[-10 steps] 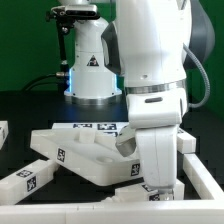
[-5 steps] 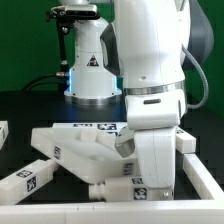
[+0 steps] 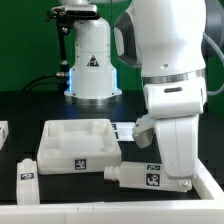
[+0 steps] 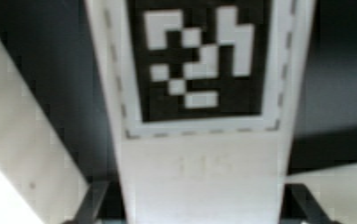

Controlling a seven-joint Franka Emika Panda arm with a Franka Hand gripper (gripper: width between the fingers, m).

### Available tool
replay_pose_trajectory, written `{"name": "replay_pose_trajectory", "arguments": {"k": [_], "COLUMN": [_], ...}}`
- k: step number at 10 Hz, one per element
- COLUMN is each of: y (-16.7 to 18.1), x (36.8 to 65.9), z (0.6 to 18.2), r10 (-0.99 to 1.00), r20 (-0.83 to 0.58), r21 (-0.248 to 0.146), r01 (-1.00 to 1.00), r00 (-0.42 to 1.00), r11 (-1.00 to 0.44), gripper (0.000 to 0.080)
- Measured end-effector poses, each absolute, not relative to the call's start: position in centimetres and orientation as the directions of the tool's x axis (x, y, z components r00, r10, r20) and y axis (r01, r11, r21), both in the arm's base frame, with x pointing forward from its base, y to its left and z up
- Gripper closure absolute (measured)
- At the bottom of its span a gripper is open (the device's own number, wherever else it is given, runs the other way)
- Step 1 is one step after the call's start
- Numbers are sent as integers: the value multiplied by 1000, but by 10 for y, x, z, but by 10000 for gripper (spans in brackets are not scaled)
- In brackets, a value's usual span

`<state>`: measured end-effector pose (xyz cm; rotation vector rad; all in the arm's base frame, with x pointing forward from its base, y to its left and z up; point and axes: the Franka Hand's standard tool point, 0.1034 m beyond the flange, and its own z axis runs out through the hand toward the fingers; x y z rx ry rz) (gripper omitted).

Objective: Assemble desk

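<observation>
Tool is pinching one end of the leg. Leg's long axis is running straight out from the tool, and the panel is lying just beside the leg's far end.

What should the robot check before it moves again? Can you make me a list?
1. Leg sits inside the end effector: ok.
2. Grip on it is tight: cannot tell.
3. Leg's tag faces the wrist camera: ok.
4. Panel lies flat, rim up: ok.
5. Other leg is out of the arm's way: ok.
</observation>
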<state>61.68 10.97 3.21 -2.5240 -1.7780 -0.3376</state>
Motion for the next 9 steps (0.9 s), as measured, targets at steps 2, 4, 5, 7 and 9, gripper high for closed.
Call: {"name": "replay_pose_trajectory", "arguments": {"k": [2,4,5,7,9], "y": [101,91,91,92,109], "x": [597,600,599,599,571], "z": [38,42,40,39,51], "r10": [761,737,735,734,539], "r20": [237,216,215,215,218], "r21": [72,53,51,50,-7], "r01": [770,746,744,744,553], "r00": [604,640,643,644,814], "r11": [-634,-663,-666,-667,-833], "gripper": [514,514,514,514,514]}}
